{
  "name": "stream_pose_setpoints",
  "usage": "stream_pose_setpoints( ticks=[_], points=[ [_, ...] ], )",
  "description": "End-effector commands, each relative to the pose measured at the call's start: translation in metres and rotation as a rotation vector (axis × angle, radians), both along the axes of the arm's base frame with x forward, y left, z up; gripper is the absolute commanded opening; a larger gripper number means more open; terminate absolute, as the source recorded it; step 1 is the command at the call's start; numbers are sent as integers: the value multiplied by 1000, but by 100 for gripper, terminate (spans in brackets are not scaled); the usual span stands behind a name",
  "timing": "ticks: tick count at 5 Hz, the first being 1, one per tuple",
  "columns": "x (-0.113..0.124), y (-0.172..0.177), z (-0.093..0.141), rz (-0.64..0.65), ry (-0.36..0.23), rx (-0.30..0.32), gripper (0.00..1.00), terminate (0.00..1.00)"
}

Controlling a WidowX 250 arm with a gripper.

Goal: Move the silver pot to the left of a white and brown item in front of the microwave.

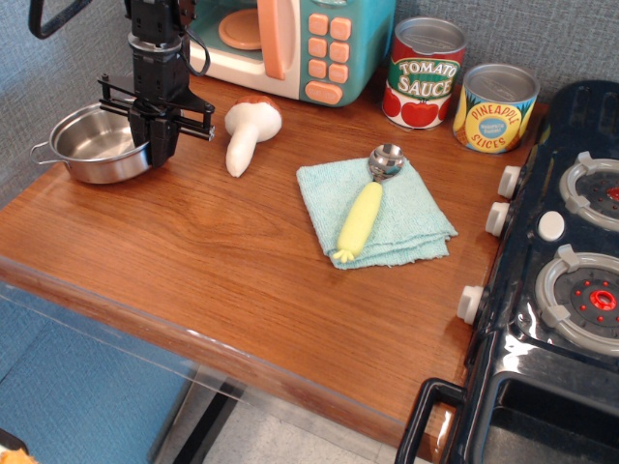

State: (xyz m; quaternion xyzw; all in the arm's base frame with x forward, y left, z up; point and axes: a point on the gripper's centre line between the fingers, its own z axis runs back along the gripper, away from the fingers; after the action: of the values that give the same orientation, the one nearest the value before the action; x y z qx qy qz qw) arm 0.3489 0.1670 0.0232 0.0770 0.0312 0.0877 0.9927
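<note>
The silver pot (85,147) rests on the wooden counter at the far left, in front of the microwave's (334,43) left side. The white and brown mushroom (248,130) lies on its side to the pot's right, with a gap between them. My gripper (155,147) points straight down with its fingers closed over the pot's right rim. The rim part under the fingers is hidden.
A teal cloth (406,227) with a yellow-handled scoop (362,215) lies mid-counter. A tomato sauce can (424,72) and a pineapple can (494,107) stand at the back right. A black toy stove (566,280) borders the right side. The wall is close on the pot's left.
</note>
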Motion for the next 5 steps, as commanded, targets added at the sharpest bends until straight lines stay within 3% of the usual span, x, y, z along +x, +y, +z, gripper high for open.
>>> stream_pose_setpoints(
  ticks=[1,2,3,4,5],
  points=[
    [-2,-10,49,-23,-84,94,100,0],
    [-8,-25,71,-38,-139,113,100,0],
    [-9,-32,73,-56,-138,105,100,0],
    [-9,-33,67,-78,-111,27,100,0],
    [-9,-33,67,-78,-111,27,100,0]
  ],
)
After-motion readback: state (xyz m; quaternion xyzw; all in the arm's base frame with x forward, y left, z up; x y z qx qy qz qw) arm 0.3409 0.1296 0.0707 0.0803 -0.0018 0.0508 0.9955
